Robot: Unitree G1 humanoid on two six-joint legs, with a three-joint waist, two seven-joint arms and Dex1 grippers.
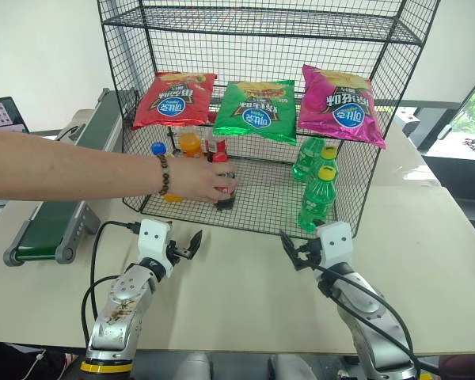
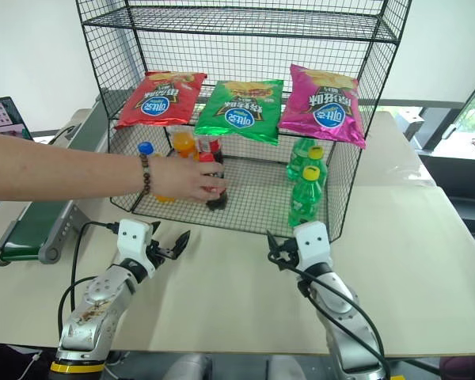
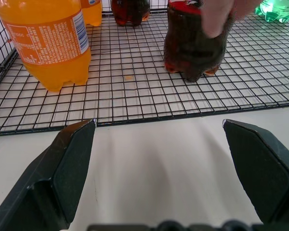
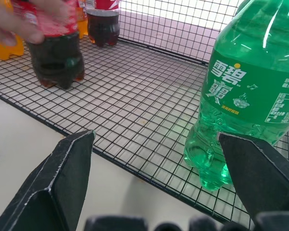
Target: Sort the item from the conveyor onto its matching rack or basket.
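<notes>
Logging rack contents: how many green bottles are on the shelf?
3: three green plastic bottles stand at the black wire rack's right end, one in front, two behind. More may be hidden.

You're looking at two silvery-grey metal forearms, each ending in a white boxy wrist block and a pincer of black wedge-shaped fingers: left pincer (image 1: 184,246), right pincer (image 1: 298,252). Black cables loop along both. The person's wrist wears a dark beaded bracelet (image 1: 164,174).

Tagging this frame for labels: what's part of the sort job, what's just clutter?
Job:
cola bottle under a person's hand
conveyor
wire rack
left gripper and right gripper, open

Clutter:
orange soda bottles
green bottles
chip bags
</notes>
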